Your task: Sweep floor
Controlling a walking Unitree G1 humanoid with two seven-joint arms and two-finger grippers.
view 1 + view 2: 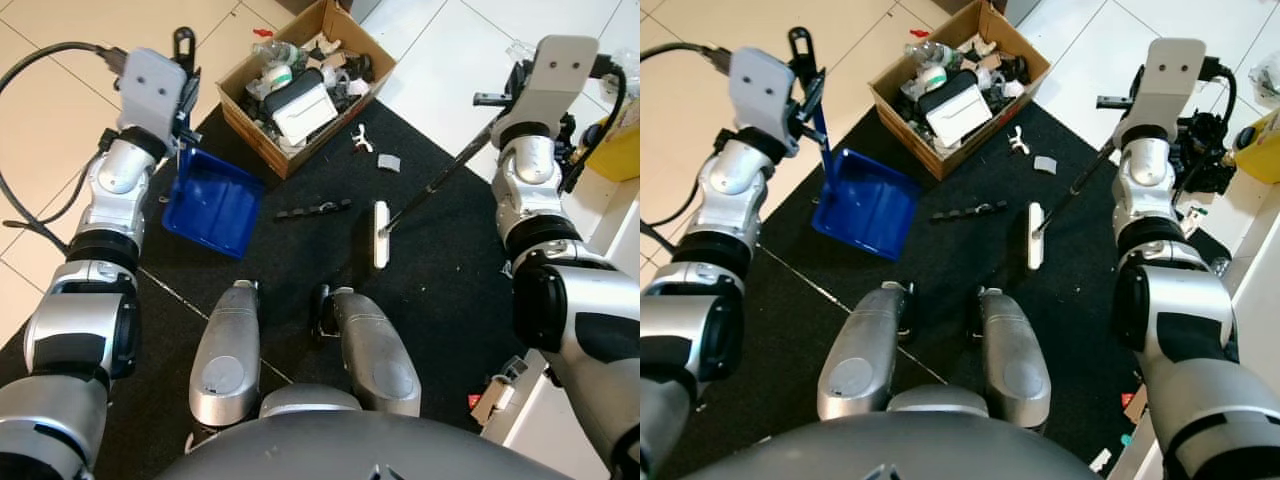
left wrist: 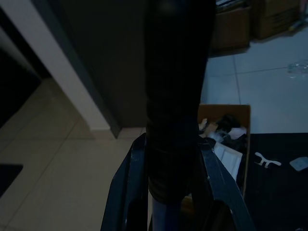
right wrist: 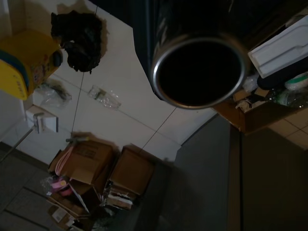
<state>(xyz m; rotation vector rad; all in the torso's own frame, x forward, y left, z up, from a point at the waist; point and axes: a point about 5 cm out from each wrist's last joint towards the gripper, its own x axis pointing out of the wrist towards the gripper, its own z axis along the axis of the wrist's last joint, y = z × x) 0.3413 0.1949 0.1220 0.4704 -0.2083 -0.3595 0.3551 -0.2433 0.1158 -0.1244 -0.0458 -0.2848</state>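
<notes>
Tiled room, black mat [image 1: 420,290], junk-filled carton [image 1: 300,90]

Our silver arms carry black elbow bands and pale grey wrist blocks with two small screws; a black cable [image 1: 40,60] loops off our left wrist.

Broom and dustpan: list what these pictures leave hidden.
- Right gripper on the broom: hidden by the wrist housing in the eye views.
- Left gripper on the dustpan: left wrist view too dark.
- Cardboard box: lower contents buried under the top litter.
</notes>
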